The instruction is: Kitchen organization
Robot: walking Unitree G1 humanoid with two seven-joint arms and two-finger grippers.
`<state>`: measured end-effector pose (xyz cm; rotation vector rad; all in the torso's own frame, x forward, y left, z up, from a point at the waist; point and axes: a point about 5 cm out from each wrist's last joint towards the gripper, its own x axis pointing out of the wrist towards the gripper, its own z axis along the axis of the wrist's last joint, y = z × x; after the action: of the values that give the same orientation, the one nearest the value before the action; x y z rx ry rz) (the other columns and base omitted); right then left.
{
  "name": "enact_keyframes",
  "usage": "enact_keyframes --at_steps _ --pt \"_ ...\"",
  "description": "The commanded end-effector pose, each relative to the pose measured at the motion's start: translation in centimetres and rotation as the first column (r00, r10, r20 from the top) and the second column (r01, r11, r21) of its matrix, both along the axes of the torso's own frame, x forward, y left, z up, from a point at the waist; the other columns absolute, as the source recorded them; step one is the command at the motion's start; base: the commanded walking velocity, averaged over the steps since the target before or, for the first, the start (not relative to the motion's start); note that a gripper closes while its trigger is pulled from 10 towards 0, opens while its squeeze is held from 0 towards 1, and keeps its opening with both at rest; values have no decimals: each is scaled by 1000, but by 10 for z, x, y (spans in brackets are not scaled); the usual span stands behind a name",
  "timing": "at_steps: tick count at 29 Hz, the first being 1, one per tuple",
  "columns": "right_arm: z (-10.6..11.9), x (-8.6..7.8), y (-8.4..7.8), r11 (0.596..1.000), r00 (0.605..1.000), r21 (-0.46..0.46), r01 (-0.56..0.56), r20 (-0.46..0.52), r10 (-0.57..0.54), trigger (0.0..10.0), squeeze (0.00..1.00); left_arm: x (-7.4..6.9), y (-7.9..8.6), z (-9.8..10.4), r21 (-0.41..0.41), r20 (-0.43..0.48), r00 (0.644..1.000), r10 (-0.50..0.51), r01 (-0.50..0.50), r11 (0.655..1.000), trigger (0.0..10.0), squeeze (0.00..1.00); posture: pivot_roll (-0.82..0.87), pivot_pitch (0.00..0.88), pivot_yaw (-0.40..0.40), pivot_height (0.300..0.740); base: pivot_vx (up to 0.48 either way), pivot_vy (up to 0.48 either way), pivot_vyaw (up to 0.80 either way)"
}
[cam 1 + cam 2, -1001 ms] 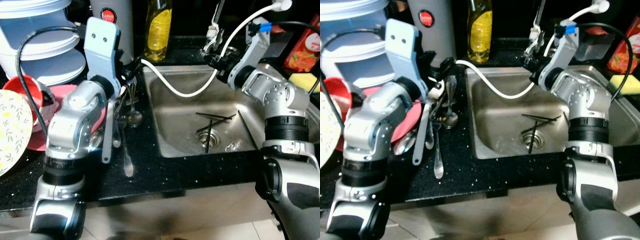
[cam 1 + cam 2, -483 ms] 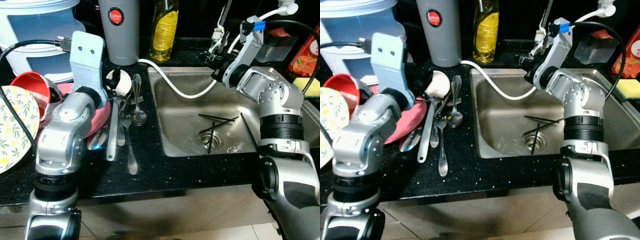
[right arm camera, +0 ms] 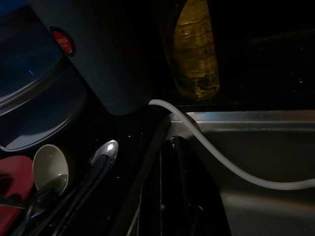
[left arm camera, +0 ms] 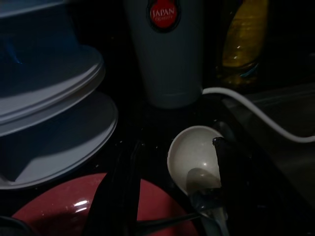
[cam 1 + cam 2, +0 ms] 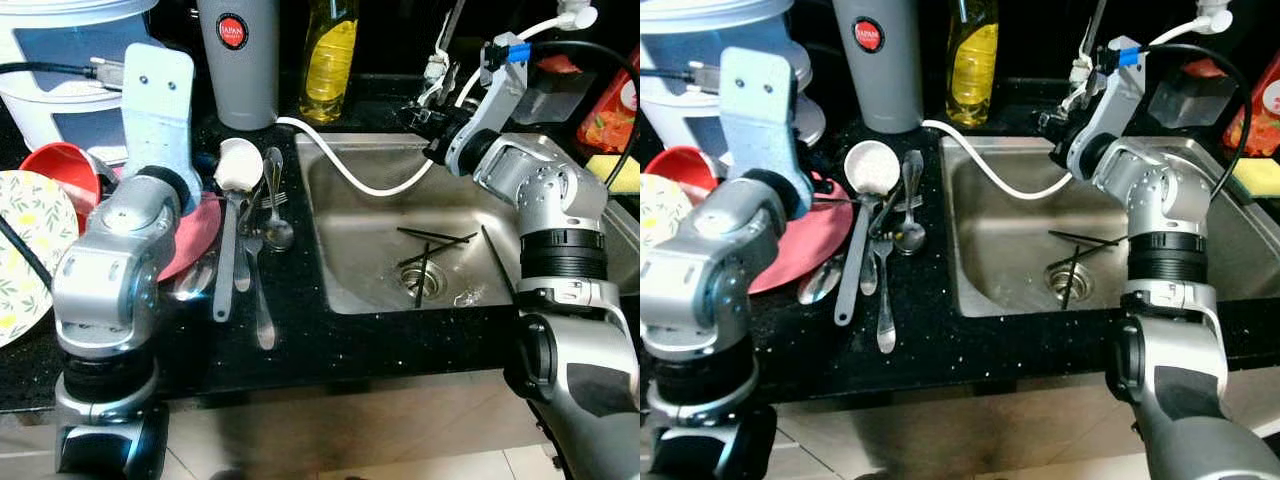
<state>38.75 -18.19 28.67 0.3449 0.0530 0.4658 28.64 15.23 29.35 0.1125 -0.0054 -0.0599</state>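
Cutlery (image 5: 252,250) lies in a loose pile on the black counter left of the sink: a white ladle (image 5: 238,165) with a grey handle, spoons and a fork. My left gripper (image 4: 172,194) hovers open just above the red plate (image 5: 198,232), with the ladle bowl (image 4: 192,157) lying below and between its fingers, not held. My right gripper (image 5: 418,115) is raised over the sink's back edge near the tap, fingers together with nothing held. Black chopsticks (image 5: 432,240) lie crossed over the drain of the steel sink (image 5: 360,215).
A grey flask (image 5: 238,60) and a yellow soap bottle (image 5: 330,55) stand at the back. A white hose (image 5: 345,170) droops into the sink. White stacked containers (image 5: 60,60), a red cup (image 5: 58,168) and a floral plate (image 5: 25,250) crowd the left. A yellow sponge (image 5: 612,168) lies far right.
My left arm has drawn back to the left off the cutlery pile, uncovering the white ladle. The camera tipped and shifted. The right arm has barely moved.
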Motion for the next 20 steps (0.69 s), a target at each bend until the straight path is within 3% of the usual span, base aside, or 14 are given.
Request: enact_keyframes --at_steps 1,5,9,10,12,16,20 --pt "0 0 0 1000 1000 -8 0 1 0 10000 0 -4 1 4 -29 -3 1000 -19 19 999 10000 0 209 0 -51 740 0 0 0" --pt "1 -1 1 1000 1000 -8 -1 5 1 10000 0 -4 8 4 -65 -44 999 -10 7 998 10000 0 206 5 -41 740 0 0 0" --pt "-6 -3 5 999 1000 -46 4 7 -3 10000 0 -3 26 5 -108 -117 993 -27 14 994 10000 0 205 0 -27 740 0 0 0" --pt "-7 -3 6 998 1000 -55 4 9 -3 10000 0 -4 33 7 -101 -132 991 -23 10 995 10000 0 201 0 -20 740 0 0 0" --pt "-9 -3 11 998 1000 -55 5 14 -4 10000 0 -4 50 9 6 -131 990 58 -57 998 10000 0 194 0 -5 740 0 0 0" --pt "-10 -3 14 999 999 -44 15 31 -14 10000 0 -3 53 9 42 -105 991 84 -80 996 10000 0 202 0 12 740 0 0 0" --pt "-12 0 15 996 995 -42 75 66 -73 10000 0 -3 51 11 25 -62 993 102 -101 995 10000 0 202 0 -1 740 0 0 0"
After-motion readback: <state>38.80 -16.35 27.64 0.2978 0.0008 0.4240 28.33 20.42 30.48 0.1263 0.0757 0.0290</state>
